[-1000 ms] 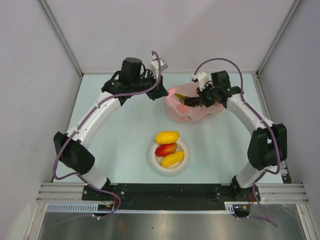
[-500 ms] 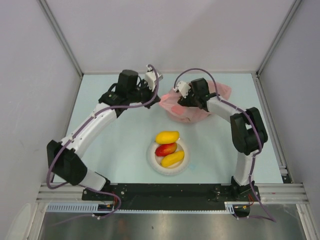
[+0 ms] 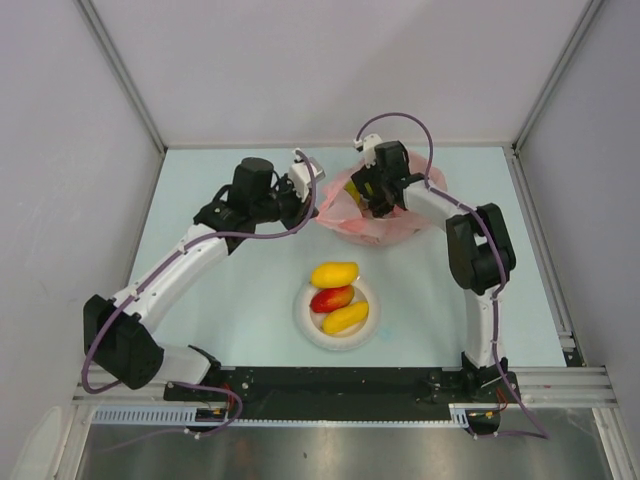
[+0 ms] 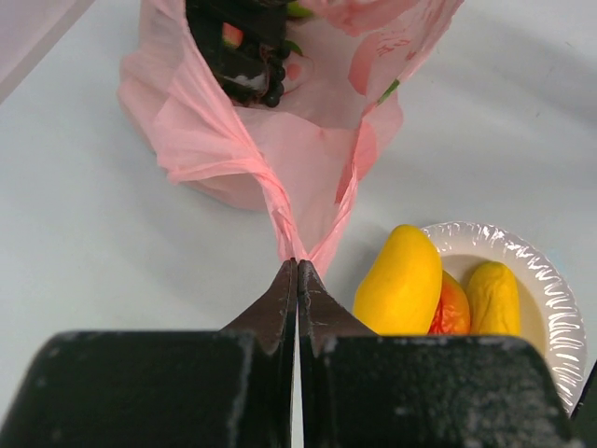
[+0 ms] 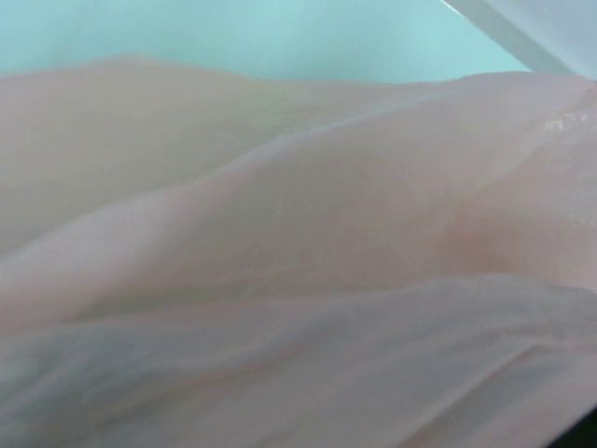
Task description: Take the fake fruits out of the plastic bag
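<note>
Left tool point(image 4: 297, 271): clenched on a gathered fold of the bag point(image 4: 308, 159), pulling the mouth open.

Right tool point(image 3: 380, 188): lowered into the bag mouth. I cannot tell whether it is released or clenched. Its own camera shows only pink film, and the overhead view is too coarse.

Step in hand, as judged: reaching for a fruit inside the bag. On the near side of the bag stands the bowl point(image 4: 550, 299), holding the red mango point(image 4: 450, 308) and the yellow piece point(image 4: 492, 297). The mango point(image 4: 401, 280) rests near its middle.

Next move calls for the right tool to close on fruit, not film, then lift clear while the left holds tension.

Only the left wrist view shows the pinch, and the grapes point(image 4: 274, 84) inside the bag beside the right tool. Only the overhead view shows both arms and the bag's place on the surface point(image 3: 230, 290).
</note>
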Robot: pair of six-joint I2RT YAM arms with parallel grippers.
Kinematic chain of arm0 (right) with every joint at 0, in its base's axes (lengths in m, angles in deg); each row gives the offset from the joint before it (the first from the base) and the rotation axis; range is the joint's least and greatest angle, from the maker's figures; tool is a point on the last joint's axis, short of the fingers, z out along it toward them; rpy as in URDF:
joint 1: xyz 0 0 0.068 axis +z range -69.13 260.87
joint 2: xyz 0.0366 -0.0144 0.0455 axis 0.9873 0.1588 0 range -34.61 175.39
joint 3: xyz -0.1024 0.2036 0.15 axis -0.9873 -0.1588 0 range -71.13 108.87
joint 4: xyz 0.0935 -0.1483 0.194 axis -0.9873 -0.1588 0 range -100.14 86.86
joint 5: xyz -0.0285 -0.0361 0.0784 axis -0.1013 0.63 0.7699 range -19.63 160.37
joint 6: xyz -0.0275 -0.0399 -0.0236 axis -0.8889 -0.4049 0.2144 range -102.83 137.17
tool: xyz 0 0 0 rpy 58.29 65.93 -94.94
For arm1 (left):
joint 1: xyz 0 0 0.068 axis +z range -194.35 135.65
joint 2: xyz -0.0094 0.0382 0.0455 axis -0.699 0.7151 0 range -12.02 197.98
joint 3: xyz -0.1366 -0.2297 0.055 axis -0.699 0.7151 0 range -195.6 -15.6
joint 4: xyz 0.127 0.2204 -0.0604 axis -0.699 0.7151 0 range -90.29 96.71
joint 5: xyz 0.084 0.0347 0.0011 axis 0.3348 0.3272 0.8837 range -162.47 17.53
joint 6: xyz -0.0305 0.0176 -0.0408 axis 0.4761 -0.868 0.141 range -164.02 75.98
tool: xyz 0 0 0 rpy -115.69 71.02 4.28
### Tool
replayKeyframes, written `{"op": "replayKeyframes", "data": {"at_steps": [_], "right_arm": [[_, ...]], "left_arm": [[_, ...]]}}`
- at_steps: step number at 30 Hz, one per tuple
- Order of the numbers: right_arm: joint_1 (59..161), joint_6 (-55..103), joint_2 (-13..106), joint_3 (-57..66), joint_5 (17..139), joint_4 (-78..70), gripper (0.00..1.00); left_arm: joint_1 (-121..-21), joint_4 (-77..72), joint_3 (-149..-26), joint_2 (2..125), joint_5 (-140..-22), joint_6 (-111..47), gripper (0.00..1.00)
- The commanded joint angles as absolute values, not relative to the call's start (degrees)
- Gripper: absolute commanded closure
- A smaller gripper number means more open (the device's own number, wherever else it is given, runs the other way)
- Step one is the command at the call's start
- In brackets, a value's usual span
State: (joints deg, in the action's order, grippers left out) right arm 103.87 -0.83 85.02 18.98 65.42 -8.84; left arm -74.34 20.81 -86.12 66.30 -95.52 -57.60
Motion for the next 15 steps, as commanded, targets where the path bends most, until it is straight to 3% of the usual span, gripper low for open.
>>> {"op": "replayKeyframes", "data": {"at_steps": [1, 15], "right_arm": [[103.72, 11.35, 87.55, 25.36, 65.26, -8.41, 0.01], [102.22, 27.89, 100.03, 36.53, 66.76, -14.57, 0.0]], "left_arm": [[-75.63, 20.01, -86.26, 65.06, -98.13, -57.82, 1.0], [-75.81, 25.9, -90.65, 69.54, -97.6, -58.35, 1.0]]}}
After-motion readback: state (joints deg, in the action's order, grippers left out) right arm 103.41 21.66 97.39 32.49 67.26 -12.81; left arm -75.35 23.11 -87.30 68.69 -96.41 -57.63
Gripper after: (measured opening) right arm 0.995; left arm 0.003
